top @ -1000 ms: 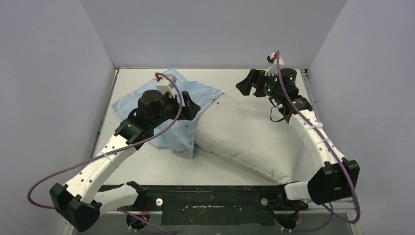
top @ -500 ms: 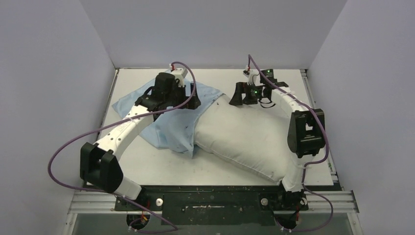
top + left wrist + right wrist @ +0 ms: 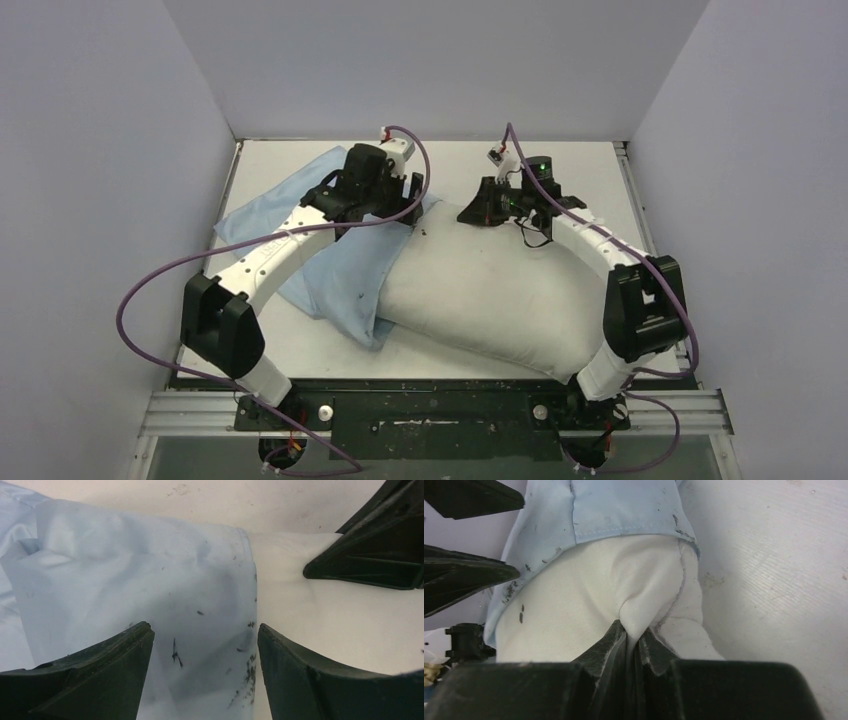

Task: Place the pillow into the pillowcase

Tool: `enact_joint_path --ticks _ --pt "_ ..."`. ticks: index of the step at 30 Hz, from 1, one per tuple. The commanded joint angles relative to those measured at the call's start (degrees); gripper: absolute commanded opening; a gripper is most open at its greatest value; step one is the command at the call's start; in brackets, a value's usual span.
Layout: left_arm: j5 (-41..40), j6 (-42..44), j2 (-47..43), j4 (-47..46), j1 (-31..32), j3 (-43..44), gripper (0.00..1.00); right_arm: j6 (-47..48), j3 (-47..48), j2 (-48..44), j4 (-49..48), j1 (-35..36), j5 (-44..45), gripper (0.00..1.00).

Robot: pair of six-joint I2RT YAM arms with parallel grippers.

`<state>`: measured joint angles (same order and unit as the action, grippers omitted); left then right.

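Centre frame, the pillow point(image 3: 500, 290) lies across the surface point(image 3: 460, 155), its upper-left end just inside the pillowcase point(image 3: 335, 265) mouth. The right tool point(image 3: 633, 639) is clamped on a thin pinch of pillow that could slip free. The left tool point(image 3: 204, 630), jaws apart over the hem, may catch both layers.

My plump off-white cloth pillow point(image 3: 589, 600) looks matt and softly woven. The thin light-blue fabric pillowcase point(image 3: 125, 580) is smooth, creased, flecked with dark specks. My black plastic fingers point(image 3: 100, 680) are matt, faintly grained; the white tabletop point(image 3: 774, 555) is dull and scuffed
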<state>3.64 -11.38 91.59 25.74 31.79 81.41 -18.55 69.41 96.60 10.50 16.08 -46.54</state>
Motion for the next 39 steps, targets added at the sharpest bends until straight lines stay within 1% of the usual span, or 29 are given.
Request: enact_joint_path --ticks 1,3,4,5,7,9,10,11,13,16,20,23,26,27,29,31,34,38,39 --pt "-0.19 1.62 0.26 -1.66 1.16 2.24 0.74 -9.71 -3.55 -7.93 -13.84 1.40 0.10 0.00" --pt "-0.53 1.46 0.85 -1.88 1.78 2.59 0.73 -11.13 -4.55 -9.17 -15.69 2.01 0.77 0.00" --pt "-0.64 1.47 1.27 -2.33 2.00 2.61 0.67 -11.62 -4.97 -9.68 -16.30 2.43 1.10 0.00" --pt "-0.51 1.34 1.69 -2.84 2.11 2.62 0.60 -12.33 -5.57 -10.13 -17.31 2.84 1.32 0.00" --pt "0.31 1.10 2.77 -3.61 2.21 3.06 0.40 -14.06 -6.99 -10.80 -19.91 3.70 1.59 0.00" --pt "1.55 0.58 3.62 -4.42 2.57 3.85 0.14 -15.30 -8.04 -11.35 -21.60 4.27 1.65 0.00" --pt "1.89 0.26 3.87 -4.60 2.96 4.45 0.02 -15.62 -8.24 -11.48 -21.99 4.47 1.90 0.00" --pt "2.59 -0.15 4.05 -4.86 3.15 5.24 0.00 -15.93 -8.49 -11.70 -22.32 4.58 2.00 0.00" --pt "5.61 -1.90 3.94 -6.27 3.44 6.99 0.00 -16.98 -8.99 -12.05 -23.25 4.76 2.70 0.00" --pt "12.03 -7.68 3.16 -11.59 3.45 9.41 0.00 -21.46 -11.17 -13.17 -28.17 4.89 3.88 0.00" --pt "19.15 -18.93 2.50 -24.12 3.43 9.79 0.00 -24.41 -13.68 -15.47 -32.42 5.01 8.62 0.00" --pt "23.76 -26.69 3.40 -35.04 3.71 8.95 0.00 -26.85 -16.04 -16.79 -35.58 4.97 14.72 0.00" --pt "26.64 -33.74 4.77 -44.62 4.38 6.05 0.00 -30.90 -20.23 -18.05 -42.47 4.87 21.40 0.00" --pt "27.28 -35.19 5.15 -46.44 4.80 5.13 0.00 -32.17 -21.48 -18.31 -44.34 4.82 23.67 0.00" --pt "27.73 -35.68 5.78 -46.75 5.94 3.96 0.00 -33.38 -23.01 -18.90 -45.36 4.76 29.74 0.00" --pt "27.82 -33.53 6.19 -45.30 7.43 3.45 0.00 -34.20 -24.15 -19.55 -45.43 4.70 34.71 0.00" --pt "28.39 -34.31 6.00 -47.39 8.01 1.40 0.00 -35.41 -26.16 -20.33 -46.74 4.41 40.20 0.00" --pt "29.47 -32.22 6.99 -44.03 7.41 2.43 0.00 -35.46 -26.25 -19.56 -45.73 3.76 41.72 0.00" --pt "30.10 -31.59 7.25 -42.55 6.99 2.98 0.00 -35.09 -25.92 -19.50 -44.48 3.48 41.43 0.04"
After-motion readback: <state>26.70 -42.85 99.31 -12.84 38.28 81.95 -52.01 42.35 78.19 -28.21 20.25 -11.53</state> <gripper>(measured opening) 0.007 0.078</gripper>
